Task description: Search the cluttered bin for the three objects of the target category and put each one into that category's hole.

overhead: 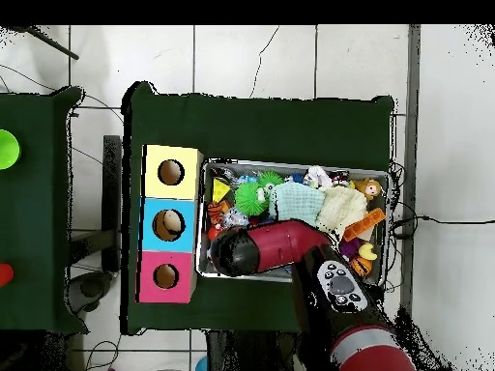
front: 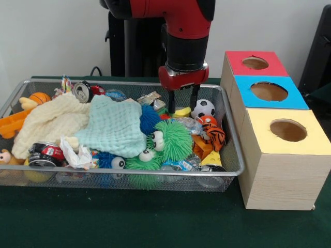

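At the left of your wire bin (front: 230,135), cream and mint cloths (front: 111,124) smother the clutter, with a fuzzy green ball (front: 170,138) in the middle. Your gripper (front: 182,105) hangs at the far side, fingers parted and holding nothing, above a yellow piece (front: 182,111) beside the soccer ball (front: 204,108). You are still searching; next, lower and close. The three-holed box (front: 276,129) waits right.

The red arm (front: 178,20) descends vertically, its end effector (front: 182,105) spread apart, fingertips lowered inside the wire bin (front: 235,155) near its far wall.
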Controlling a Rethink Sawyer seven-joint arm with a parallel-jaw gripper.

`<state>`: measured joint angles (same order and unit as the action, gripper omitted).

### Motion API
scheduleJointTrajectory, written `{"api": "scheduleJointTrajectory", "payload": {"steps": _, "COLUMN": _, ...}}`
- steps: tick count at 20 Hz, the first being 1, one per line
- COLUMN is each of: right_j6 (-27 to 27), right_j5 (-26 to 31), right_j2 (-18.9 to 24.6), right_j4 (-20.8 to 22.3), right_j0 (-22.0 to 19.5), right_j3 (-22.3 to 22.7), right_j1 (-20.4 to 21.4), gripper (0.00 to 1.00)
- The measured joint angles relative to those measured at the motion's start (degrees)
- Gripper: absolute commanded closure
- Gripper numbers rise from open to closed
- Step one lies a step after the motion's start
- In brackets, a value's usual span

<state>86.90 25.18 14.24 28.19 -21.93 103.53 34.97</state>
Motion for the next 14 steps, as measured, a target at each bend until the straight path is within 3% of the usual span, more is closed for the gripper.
{"api": "scheduleJointTrajectory", "payload": {"steps": 14, "right_j6": 0.00, "right_j5": 0.00, "right_j2": -0.10, "right_j4": 0.09, "right_j0": 2.26, "right_j3": -0.97, "right_j1": 0.24, "gripper": 0.00}}
